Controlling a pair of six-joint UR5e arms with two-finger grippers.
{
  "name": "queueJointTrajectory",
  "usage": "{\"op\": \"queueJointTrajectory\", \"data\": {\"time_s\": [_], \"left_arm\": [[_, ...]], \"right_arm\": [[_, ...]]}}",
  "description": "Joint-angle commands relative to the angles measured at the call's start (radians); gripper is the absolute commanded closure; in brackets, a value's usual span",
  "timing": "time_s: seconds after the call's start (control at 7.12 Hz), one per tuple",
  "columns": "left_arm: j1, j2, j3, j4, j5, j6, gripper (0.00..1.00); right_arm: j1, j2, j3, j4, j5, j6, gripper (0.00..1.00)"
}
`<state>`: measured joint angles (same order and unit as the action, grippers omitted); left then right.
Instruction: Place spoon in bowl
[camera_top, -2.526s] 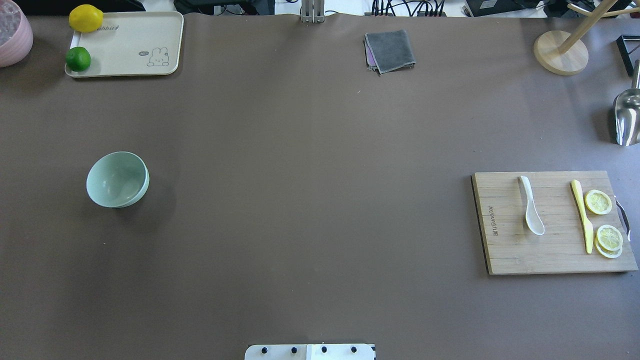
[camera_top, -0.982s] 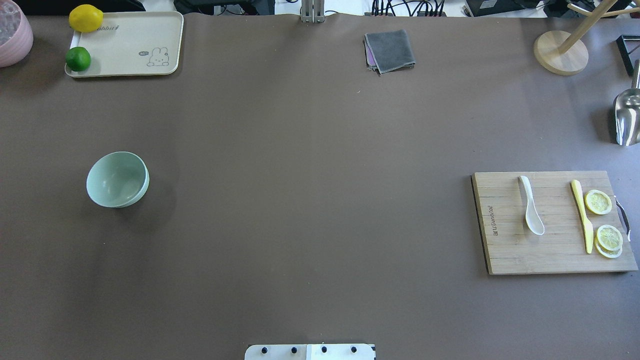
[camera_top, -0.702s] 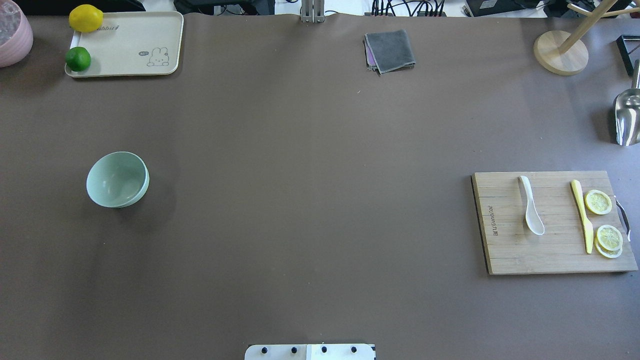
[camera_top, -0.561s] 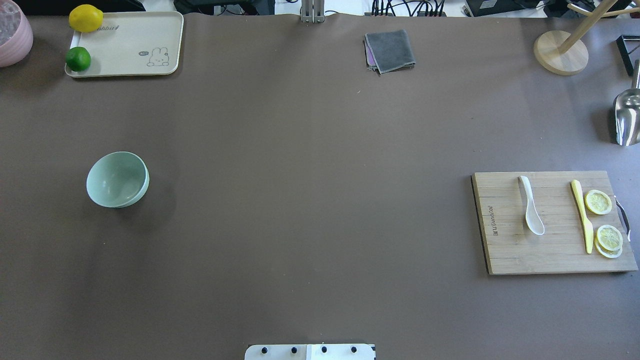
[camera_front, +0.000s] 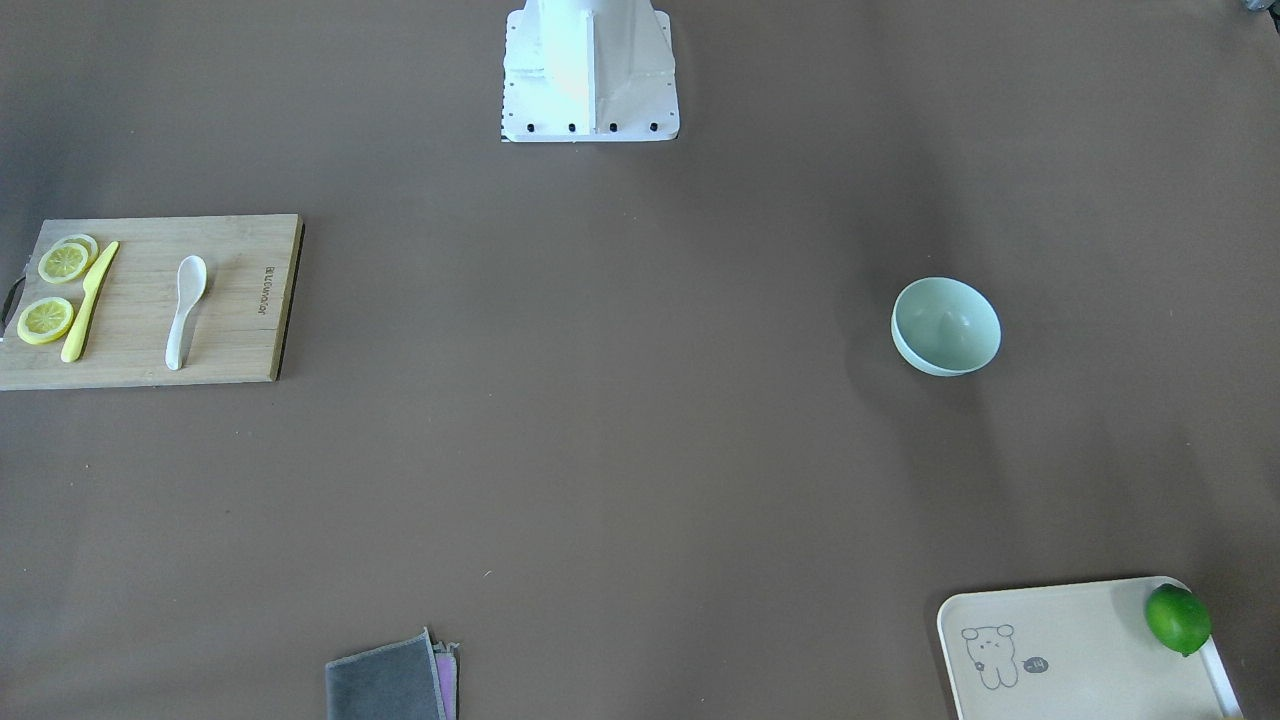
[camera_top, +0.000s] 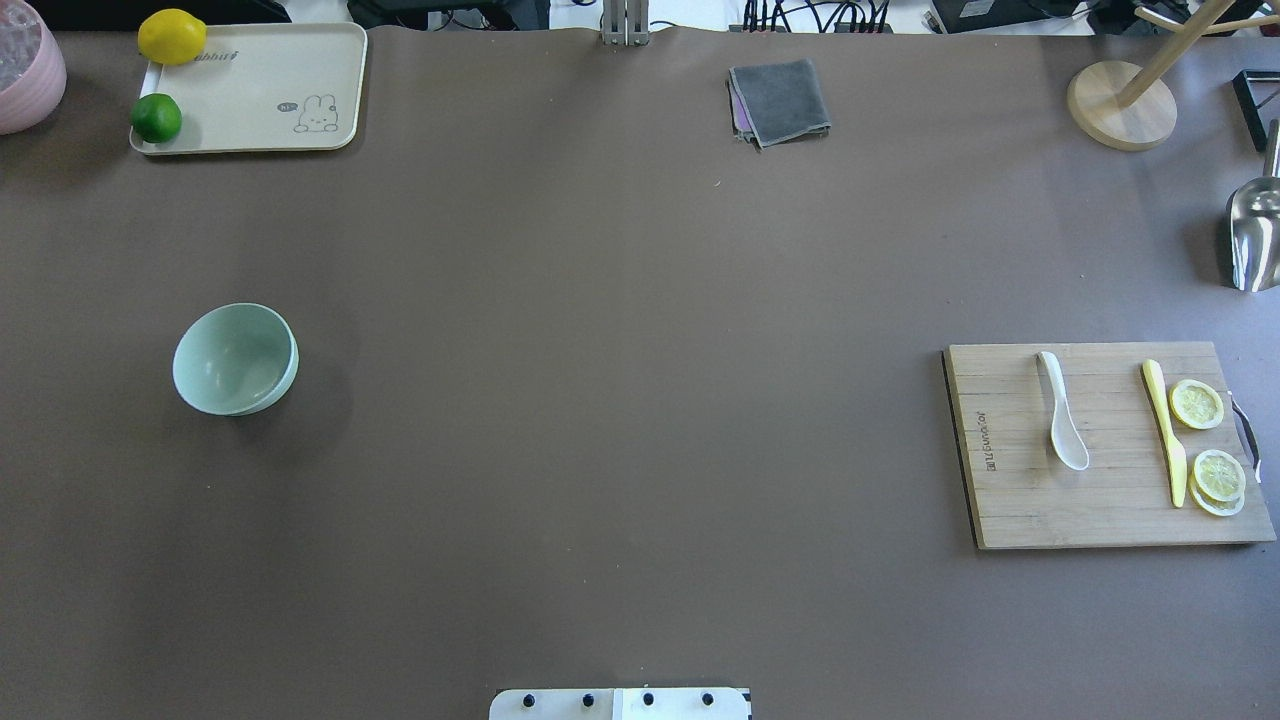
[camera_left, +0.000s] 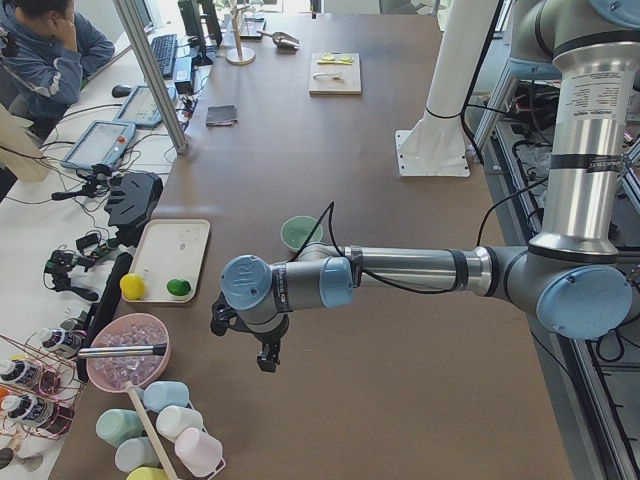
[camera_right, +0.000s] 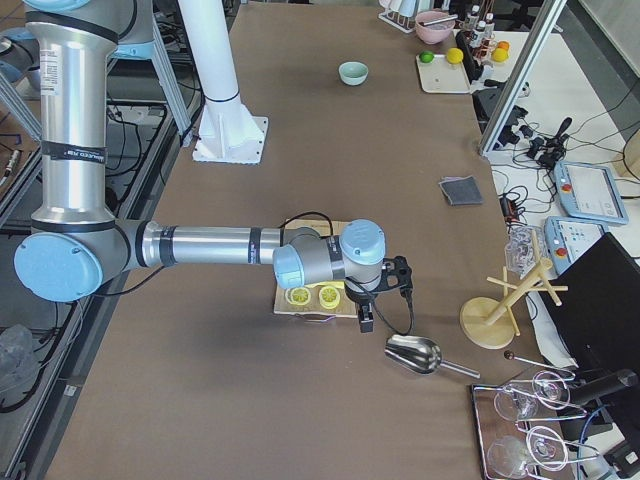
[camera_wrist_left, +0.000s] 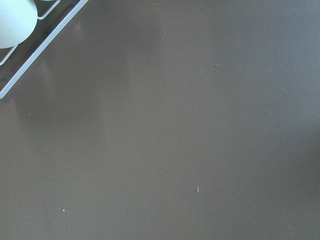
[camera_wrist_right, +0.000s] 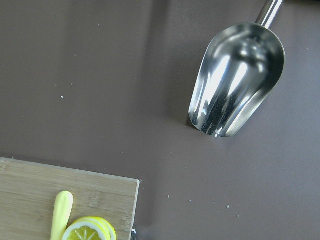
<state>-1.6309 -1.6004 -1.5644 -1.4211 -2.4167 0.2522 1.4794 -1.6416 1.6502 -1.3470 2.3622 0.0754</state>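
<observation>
Spoon on the board, bowl far off on the other side.

The small shiny white spoon (camera_top: 1062, 412) lies flat on the wooden cutting board (camera_top: 1010, 500), on the right side of the brown table (camera_top: 640, 400). Its scoop end is nearer to me. A thin yellow knife (camera_top: 1165, 430) lies beside it on the same board, with round lemon slices (camera_top: 1197, 404) just to the right of the knife. The round pale green bowl (camera_top: 235, 358) stands upright on the left side, well apart from the spoon. My right hand (camera_right: 365, 322) hangs over the right end of the table, near a shiny metal scoop (camera_wrist_right: 235, 80). My left hand (camera_left: 266, 362) hangs over the left end. I cannot tell how far open either hand is.
</observation>
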Motion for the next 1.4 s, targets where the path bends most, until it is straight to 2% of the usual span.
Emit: {"op": "queueJointTrajectory", "data": {"time_s": [0.0,0.28,0.56,0.7,0.84,0.98,1.12,1.26], "left_arm": [[-0.004,0.0,-0.005,-0.033,-0.001,-0.001,0.02],[-0.007,0.034,0.003,-0.195,-0.012,-0.016,0.02],[0.021,0.033,-0.08,-0.284,-0.051,-0.143,0.02],[0.076,0.024,-0.132,-0.314,-0.062,-0.303,0.03],[0.182,0.002,-0.194,-0.318,-0.061,-0.462,0.03],[0.283,-0.03,-0.201,-0.328,-0.035,-0.54,0.03],[0.361,-0.039,-0.201,-0.372,0.038,-0.58,0.03],[0.437,-0.047,-0.197,-0.448,0.083,-0.716,0.03]], "right_arm": [[-0.001,0.002,-0.004,-0.001,0.008,0.001,0.0],[-0.001,0.002,-0.007,0.006,0.006,0.001,0.0],[-0.054,0.014,-0.024,0.012,-0.004,0.001,0.0],[-0.054,0.067,-0.052,0.02,0.009,0.003,0.0],[-0.071,0.074,-0.043,0.026,0.023,0.003,0.0],[-0.097,0.074,-0.03,0.075,0.054,0.004,0.0],[-0.122,0.069,-0.027,0.127,0.064,0.057,0.0],[-0.172,0.068,-0.003,0.178,0.072,0.181,0.0]]}}
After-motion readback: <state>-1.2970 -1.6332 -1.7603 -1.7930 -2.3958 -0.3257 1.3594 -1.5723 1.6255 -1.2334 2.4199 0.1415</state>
